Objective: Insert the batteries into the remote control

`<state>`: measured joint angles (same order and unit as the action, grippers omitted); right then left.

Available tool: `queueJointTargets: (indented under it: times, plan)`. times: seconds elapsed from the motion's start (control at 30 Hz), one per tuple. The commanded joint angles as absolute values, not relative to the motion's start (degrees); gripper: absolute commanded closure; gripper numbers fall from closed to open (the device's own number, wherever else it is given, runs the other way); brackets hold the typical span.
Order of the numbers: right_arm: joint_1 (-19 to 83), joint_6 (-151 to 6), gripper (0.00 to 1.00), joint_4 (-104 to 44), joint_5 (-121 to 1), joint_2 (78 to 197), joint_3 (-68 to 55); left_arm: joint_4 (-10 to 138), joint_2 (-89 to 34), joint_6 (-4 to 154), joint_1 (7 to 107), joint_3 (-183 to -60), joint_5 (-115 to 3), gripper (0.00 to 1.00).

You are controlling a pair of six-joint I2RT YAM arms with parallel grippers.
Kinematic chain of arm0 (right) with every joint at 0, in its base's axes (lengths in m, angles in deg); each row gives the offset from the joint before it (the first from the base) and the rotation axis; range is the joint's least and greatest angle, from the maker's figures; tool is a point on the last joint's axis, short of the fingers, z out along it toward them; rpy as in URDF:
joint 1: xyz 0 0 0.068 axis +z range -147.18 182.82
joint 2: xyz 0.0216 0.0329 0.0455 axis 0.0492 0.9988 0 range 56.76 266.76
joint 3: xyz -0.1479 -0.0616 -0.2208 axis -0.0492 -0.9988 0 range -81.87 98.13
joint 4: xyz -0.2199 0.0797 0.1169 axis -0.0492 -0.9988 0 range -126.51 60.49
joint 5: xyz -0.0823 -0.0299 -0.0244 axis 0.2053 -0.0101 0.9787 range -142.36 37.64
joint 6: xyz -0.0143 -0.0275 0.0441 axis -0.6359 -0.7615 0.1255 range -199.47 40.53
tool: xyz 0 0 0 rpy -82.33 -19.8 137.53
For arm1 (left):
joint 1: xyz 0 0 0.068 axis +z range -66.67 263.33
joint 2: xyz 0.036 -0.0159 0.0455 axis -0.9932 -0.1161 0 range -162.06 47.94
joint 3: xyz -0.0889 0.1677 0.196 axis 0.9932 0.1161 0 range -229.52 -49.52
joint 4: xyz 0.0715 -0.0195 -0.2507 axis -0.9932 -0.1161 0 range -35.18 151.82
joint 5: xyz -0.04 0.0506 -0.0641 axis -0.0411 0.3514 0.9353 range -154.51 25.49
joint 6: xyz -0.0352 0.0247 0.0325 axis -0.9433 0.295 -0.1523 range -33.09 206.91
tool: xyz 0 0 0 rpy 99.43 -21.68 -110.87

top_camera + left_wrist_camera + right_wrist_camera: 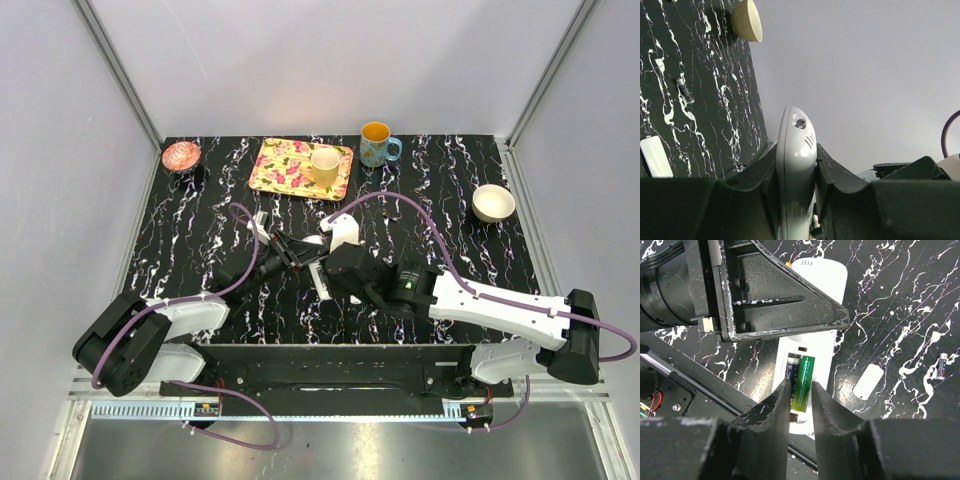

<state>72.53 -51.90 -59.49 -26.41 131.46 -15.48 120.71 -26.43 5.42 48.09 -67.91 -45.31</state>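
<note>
My left gripper [796,170] is shut on the white remote control [796,150] across its width and holds it off the table. From the right wrist, the remote control [820,277] shows its open recess, with a dark battery [792,367] lying in the left slot. A green battery [804,380] lies slightly askew in the slot beside it. My right gripper [801,385] straddles the green battery's lower half, its jaws a little wider than the battery. Another battery [942,365] lies loose on the table. From above, both grippers meet at mid-table [322,268].
The small white cover piece [868,381] lies on the marbled table right of the remote. At the back stand a floral tray [290,168] carrying a yellow cup [324,165] and, off the tray, a blue mug [377,143] and a pink dish [181,155]. A cream bowl [493,203] sits right.
</note>
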Motion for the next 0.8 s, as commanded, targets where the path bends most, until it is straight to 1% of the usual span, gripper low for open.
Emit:
queueJointTargets:
  times: [0.0, 0.03, 0.07, 0.1, 0.2, 0.33, 0.77]
  plan:
    - [72.69, -50.64, 0.72, -62.64, -26.17, 132.43, -14.1, 126.85, -24.22, 4.2, 47.91, -69.3, -45.27, 1.0]
    - [72.69, -50.56, 0.76, -62.56, -26.61, 132.61, -14.1, 126.86, -24.22, 4.12, 47.91, -69.38, -45.26, 1.0]
    - [72.69, -50.56, 0.83, -62.56, -26.7, 132.79, -14.1, 126.86, -24.22, 4.12, 47.91, -69.38, -45.35, 1.0]
    - [72.69, -50.56, 0.88, -62.64, -26.87, 133.05, -14.02, 126.77, -24.13, 4.2, 47.91, -69.38, -45.35, 1.0]
    - [72.78, -50.12, 0.96, -62.64, -26.88, 132.96, -13.93, 126.51, -24.22, 4.38, 47.91, -69.38, -45.44, 1.0]
    - [72.69, -49.94, 1.0, -62.47, -26.7, 133.05, -13.67, 126.77, -24.57, 4.29, 47.91, -69.12, -45.44, 1.0]
    - [72.78, -51.52, 1.0, -57.72, -23.53, 128.48, -14.19, 128.53, -27.2, 3.33, 47.91, -68.59, -45.26, 1.0]
